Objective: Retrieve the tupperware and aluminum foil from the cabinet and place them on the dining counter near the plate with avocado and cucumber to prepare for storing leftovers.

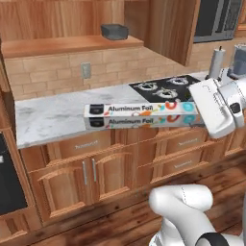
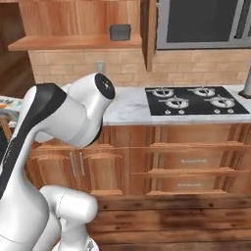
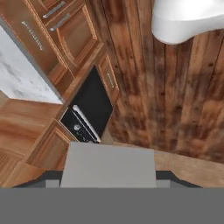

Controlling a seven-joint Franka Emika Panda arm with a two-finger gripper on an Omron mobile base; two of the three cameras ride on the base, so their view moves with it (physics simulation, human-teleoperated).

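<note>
White-grey carton reading "Aluminum Foil" (image 1: 144,116) hangs level across the middle of the left base view, in front of the marble counter (image 1: 53,120). The fingers at its right end are closed on it, apparently for carrying. Upper centre, the dark tupperware (image 1: 114,31) sits on the cabinet shelf (image 1: 67,45).
</note>
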